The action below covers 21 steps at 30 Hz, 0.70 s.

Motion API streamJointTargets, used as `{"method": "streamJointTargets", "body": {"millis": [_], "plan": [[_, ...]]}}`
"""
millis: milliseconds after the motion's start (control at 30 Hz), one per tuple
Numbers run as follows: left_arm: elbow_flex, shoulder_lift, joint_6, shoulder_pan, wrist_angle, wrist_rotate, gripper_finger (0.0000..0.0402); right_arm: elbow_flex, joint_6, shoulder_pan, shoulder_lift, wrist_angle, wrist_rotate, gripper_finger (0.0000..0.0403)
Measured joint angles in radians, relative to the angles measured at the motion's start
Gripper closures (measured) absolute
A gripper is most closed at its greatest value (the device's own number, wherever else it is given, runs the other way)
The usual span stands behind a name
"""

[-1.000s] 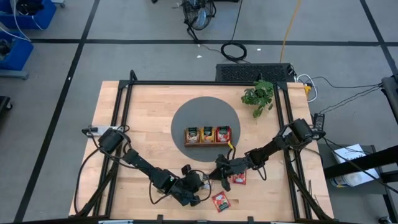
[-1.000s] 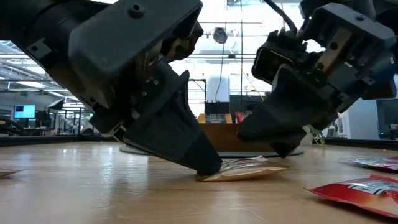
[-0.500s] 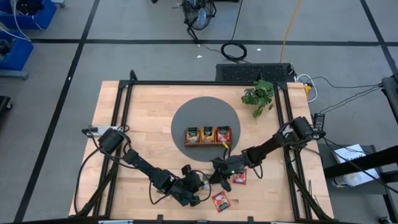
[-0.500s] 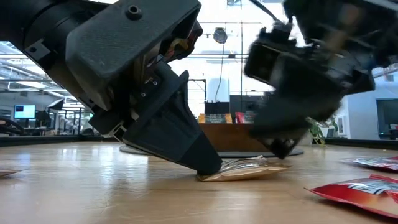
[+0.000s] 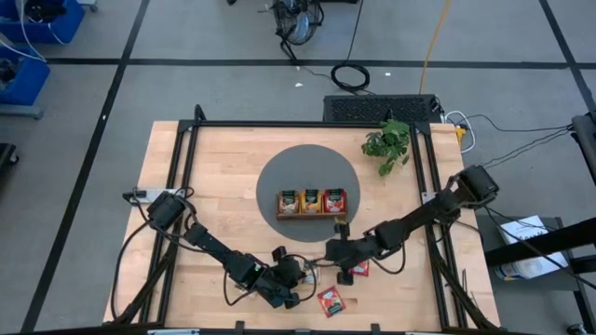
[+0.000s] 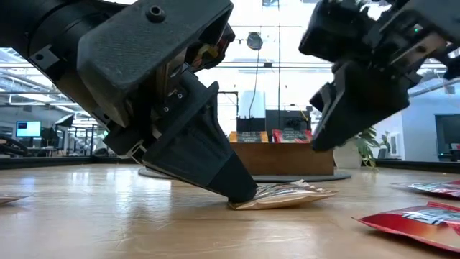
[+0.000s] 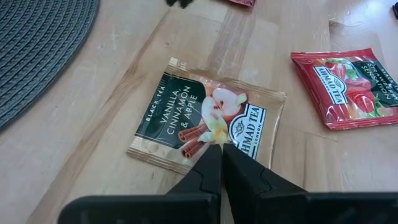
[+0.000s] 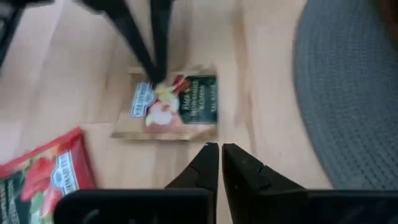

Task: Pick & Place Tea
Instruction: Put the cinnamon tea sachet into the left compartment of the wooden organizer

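A beige-gold tea sachet with a dark green panel lies flat on the wooden table near its front edge, also visible in the right wrist view (image 8: 180,102) and the low view (image 6: 287,196). My left gripper (image 7: 221,149) is shut, with its tips down on this sachet. My right gripper (image 8: 219,152) hovers above the table just right of the sachet, shut and with nothing between its fingers; the low view shows it raised (image 6: 321,144). Two red sachets (image 5: 331,301) (image 5: 357,268) lie nearby. The wooden tray (image 5: 311,213) sits on a round grey mat (image 5: 307,167). My left gripper presses its shut fingertips (image 6: 241,193) down on the beige-gold sachet's printed face, near its edge (image 7: 219,140) on the gripper's side. The fingers slant down from the table's left. The sachet stays on the table under them.
The tray's three compartments hold sachets. A red sachet (image 7: 348,87) lies just right of the beige-gold one, and another lies closer to the front edge (image 6: 417,219). A small green plant (image 5: 386,141) stands at the far right, and a black frame runs along the table's edges.
My right gripper has lifted off the table beside the beige-gold sachet, rising and rolling as it went. The sachet has stayed in place under my left gripper.
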Motion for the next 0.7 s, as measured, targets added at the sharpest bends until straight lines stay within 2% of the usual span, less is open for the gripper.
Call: {"method": "streamJointTargets", "body": {"millis": [167, 333, 533, 700], "plan": [[0.000, 0.000, -0.001, 0.000, 0.001, -0.001, 0.0396, -0.001, 0.113, -0.014, 0.083, 0.018, -0.021, 0.0368], [0.000, 0.000, -0.001, 0.000, 0.001, -0.003, 0.0389, -0.005, 0.169, -0.052, 0.143, 0.141, -0.163, 0.0295], [0.000, 0.000, -0.003, 0.000, 0.002, -0.006, 0.0396, -0.034, 0.233, -0.083, 0.145, 0.184, -0.235, 0.0220], [0.000, 0.001, -0.002, 0.000, 0.004, -0.013, 0.0389, -0.061, 0.238, -0.086, 0.153, 0.182, -0.242, 0.0212]]}}
